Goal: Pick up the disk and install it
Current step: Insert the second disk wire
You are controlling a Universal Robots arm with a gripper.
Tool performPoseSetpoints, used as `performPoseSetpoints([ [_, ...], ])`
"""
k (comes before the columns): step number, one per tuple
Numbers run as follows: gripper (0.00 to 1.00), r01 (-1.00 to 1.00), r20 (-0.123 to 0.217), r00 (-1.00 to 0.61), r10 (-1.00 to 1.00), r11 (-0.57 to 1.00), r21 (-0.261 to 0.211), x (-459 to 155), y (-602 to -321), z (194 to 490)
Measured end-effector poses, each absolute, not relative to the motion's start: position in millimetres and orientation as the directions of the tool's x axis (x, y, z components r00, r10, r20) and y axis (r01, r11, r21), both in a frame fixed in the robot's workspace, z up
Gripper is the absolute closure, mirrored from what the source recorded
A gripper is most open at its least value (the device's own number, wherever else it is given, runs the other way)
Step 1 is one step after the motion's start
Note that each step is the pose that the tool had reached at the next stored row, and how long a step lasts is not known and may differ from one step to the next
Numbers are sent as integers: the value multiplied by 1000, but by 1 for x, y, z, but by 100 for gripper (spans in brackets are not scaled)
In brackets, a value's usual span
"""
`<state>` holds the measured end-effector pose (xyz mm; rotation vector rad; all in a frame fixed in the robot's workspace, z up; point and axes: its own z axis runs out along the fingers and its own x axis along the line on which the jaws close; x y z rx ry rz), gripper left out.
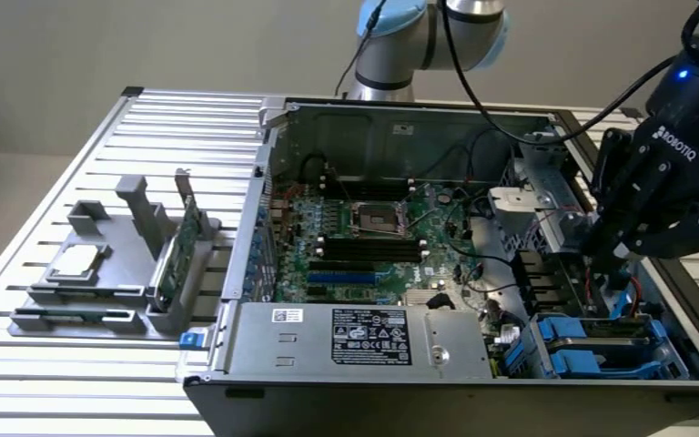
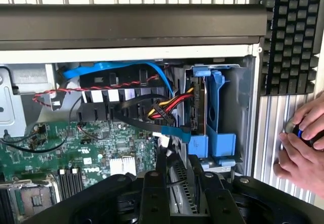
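Note:
My black gripper (image 1: 602,262) reaches down into the open computer case (image 1: 325,118) at the exterior view's right, over the drive bays. In the wrist view the gripper (image 2: 179,196) holds nothing; the silver-grey perforated metal between its fingers is part of the case below. The fingers point down toward the bay, just short of the bay's blue plastic (image 2: 198,145). Beside them in the bay stands a blue carrier (image 2: 215,107) with a drive in it, also seen near the case's front corner (image 1: 592,353).
Red, yellow, black and blue cables (image 2: 167,105) cross close to the bay. The green motherboard (image 1: 362,237) fills the case floor. A grey parts stand (image 1: 119,264) with a chip and a green card sits at the exterior view's left. A person's hand (image 2: 304,148) rests beside the case, near a keyboard (image 2: 293,32).

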<state>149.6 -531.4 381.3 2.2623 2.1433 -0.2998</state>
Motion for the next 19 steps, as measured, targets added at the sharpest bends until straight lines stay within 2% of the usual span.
performPoseSetpoints([
  [7,69,990,-179,44,983,-67,-121,157,-531,381],
  [19,69,990,-180,44,983,-67,-121,161,-532,376],
])
